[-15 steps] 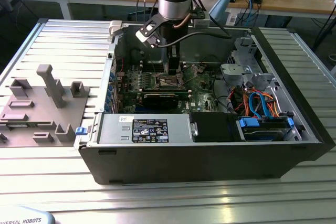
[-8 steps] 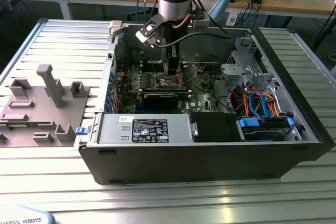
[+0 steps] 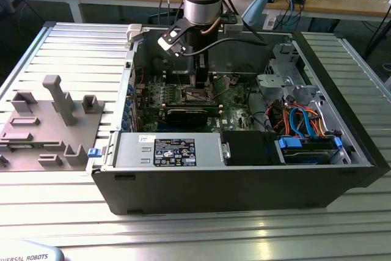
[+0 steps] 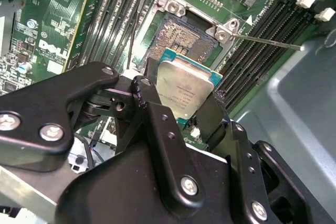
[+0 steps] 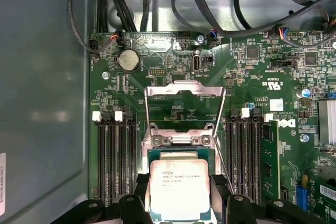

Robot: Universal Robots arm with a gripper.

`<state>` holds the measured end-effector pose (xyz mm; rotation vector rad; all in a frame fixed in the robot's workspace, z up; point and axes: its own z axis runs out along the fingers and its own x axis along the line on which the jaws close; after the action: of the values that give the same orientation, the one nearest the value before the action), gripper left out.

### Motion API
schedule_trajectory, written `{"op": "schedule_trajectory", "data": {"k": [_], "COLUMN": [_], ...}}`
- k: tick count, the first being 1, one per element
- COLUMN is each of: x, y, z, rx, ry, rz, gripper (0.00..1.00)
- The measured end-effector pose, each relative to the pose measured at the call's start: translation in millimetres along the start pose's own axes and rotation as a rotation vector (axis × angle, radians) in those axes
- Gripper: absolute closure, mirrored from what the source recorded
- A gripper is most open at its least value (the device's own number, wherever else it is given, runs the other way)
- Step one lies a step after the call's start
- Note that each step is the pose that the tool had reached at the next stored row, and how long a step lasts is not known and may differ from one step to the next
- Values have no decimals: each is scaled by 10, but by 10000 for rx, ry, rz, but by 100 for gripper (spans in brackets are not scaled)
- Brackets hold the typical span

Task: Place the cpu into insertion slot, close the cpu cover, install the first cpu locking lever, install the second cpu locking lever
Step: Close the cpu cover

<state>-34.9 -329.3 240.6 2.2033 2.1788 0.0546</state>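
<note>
Chip pinched near socket

Pincer grips the square silver chip by two opposite edges, holding it close to the dark socket on the green board. Beyond, the metal cover stands tilted up, open.

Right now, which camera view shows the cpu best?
The first wrist view: the cpu, held in the claw, faces the camera squarely. The second wrist view shows it slanted, its lower edge behind the claw. In the exterior view it is too small to tell.
</note>
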Motion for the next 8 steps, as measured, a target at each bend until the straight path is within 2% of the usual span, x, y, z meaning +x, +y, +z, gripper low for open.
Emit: {"op": "schedule_trajectory", "data": {"k": [4, 8], "x": [2, 1], "y": [-8, -26], "z": [27, 58], "rx": [0, 0], "ry": [-8, -68], "rz": [0, -4], "gripper": [46, 46]}}
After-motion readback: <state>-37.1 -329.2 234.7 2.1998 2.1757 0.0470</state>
